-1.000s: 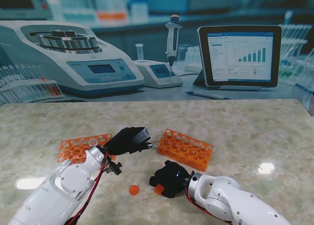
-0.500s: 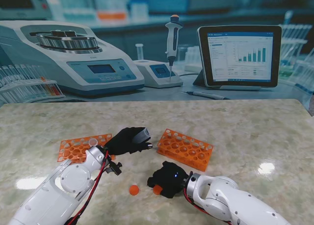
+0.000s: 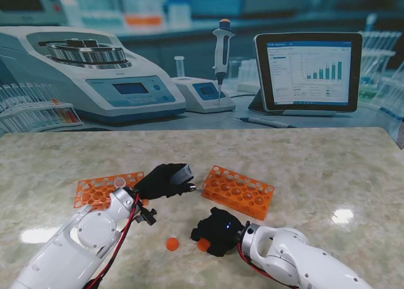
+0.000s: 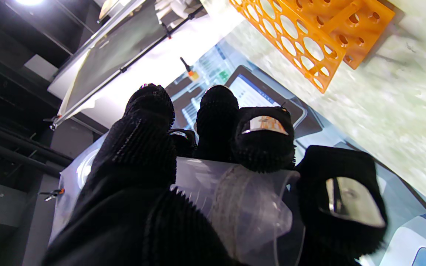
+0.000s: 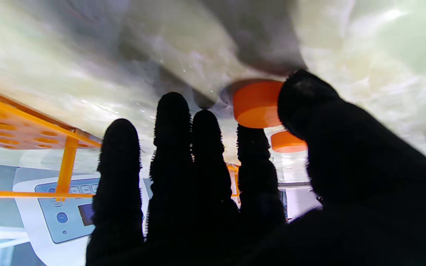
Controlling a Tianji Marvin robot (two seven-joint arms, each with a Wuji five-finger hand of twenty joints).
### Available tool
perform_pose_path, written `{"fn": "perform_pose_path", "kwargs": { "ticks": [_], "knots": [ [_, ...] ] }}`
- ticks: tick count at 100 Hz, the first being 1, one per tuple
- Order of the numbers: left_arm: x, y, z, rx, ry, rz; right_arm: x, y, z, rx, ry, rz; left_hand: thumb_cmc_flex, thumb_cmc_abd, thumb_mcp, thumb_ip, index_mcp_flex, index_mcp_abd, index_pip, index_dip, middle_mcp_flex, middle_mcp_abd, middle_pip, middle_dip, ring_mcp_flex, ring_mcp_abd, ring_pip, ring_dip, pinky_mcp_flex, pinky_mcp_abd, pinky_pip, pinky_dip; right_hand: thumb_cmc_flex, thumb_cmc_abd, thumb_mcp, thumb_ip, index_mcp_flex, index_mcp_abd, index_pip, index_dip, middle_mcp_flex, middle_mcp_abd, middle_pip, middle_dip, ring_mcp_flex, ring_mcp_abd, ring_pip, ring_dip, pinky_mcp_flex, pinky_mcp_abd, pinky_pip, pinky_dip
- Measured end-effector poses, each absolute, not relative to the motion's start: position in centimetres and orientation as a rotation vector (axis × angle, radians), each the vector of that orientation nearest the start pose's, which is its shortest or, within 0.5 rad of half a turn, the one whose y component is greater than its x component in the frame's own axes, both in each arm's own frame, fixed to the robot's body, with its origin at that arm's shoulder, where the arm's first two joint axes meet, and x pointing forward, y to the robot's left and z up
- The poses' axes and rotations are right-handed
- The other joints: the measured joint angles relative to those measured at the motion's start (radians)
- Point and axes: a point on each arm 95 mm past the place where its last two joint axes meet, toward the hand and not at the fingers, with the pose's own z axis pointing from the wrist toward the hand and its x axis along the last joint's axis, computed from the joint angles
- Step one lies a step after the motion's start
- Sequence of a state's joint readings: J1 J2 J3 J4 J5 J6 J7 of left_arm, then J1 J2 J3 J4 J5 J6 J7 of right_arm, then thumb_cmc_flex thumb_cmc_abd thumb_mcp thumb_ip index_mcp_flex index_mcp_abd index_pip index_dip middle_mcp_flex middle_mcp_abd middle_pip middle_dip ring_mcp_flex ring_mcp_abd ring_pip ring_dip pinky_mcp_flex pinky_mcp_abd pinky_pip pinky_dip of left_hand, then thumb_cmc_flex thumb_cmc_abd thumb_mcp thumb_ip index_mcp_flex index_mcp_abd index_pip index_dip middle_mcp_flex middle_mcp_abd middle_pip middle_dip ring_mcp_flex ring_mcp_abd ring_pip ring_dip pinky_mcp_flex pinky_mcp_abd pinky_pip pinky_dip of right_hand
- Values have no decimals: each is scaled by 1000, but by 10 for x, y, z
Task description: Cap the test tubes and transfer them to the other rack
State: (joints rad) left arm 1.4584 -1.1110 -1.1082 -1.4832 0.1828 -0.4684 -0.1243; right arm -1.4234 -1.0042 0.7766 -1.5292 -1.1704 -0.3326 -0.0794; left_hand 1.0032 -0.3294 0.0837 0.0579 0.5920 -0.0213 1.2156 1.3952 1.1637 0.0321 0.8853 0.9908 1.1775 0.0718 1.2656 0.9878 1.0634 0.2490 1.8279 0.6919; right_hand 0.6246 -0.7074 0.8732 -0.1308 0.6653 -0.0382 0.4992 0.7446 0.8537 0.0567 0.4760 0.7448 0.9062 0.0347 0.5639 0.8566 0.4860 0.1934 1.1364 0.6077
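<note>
Tube (image 4: 246, 207) clamped in left hand (image 3: 165, 180), btwn racks. Right hand (image 3: 218, 230) low on bench, thumb+finger touching cap (image 5: 257, 103); grip unclear.

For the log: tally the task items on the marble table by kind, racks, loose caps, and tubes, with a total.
Orange racks: 2, one on the left, one on the right
Loose orange caps: 2, one lying free, one at the right hand's fingertips
Clear test tubes: 2, one held in the left hand, one standing in the left rack
Total: 6
</note>
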Motion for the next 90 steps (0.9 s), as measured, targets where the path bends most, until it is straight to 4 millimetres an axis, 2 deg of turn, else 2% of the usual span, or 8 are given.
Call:
{"fn": "perform_pose_path", "kwargs": {
  "ticks": [38, 71, 79, 90],
  "knots": [
    [402, -47, -316, -1605, 1386, -2400, 329, 109, -381, 602, 2177, 1681, 0, 0, 0, 0, 0, 0, 0, 0, 0, 0, 0, 0, 0, 0, 0, 0, 0, 0, 0, 0, -36, 12, -22, 1, 4, 5, -26, 0, -21, 11, -19, -22, -7, 0, -18, -2, -5, 0, -8, 0],
    [401, -47, -316, -1605, 1384, -2400, 327, 112, -383, 609, 2162, 1694, 0, 0, 0, 0, 0, 0, 0, 0, 0, -1, 0, 0, 0, 0, 0, -1, 0, 0, 0, 0, -36, 12, -22, 8, 15, -1, -3, 19, -16, 11, 12, -20, 6, 0, -16, -11, 31, -1, -7, 1],
    [401, -47, -316, -1604, 1384, -2400, 327, 113, -384, 612, 2161, 1695, 0, 0, 0, 0, 0, 0, 0, 0, 0, -1, 0, 0, 0, 0, 0, -1, 0, 0, 0, 0, -33, 12, -22, 8, 17, -1, 7, 30, -13, 11, 20, -12, 16, 0, -15, -11, 45, -8, -6, 1],
    [401, -47, -316, -1604, 1384, -2400, 328, 114, -384, 616, 2161, 1696, 0, 0, 0, 0, 0, 0, 0, 0, 0, -1, 0, 0, 0, 0, 0, -1, 0, 0, 0, 0, 13, 15, -21, 8, 24, -6, 18, 40, -6, 11, 35, -8, 27, 0, -6, -5, 59, -11, 3, 10]
  ]
}}
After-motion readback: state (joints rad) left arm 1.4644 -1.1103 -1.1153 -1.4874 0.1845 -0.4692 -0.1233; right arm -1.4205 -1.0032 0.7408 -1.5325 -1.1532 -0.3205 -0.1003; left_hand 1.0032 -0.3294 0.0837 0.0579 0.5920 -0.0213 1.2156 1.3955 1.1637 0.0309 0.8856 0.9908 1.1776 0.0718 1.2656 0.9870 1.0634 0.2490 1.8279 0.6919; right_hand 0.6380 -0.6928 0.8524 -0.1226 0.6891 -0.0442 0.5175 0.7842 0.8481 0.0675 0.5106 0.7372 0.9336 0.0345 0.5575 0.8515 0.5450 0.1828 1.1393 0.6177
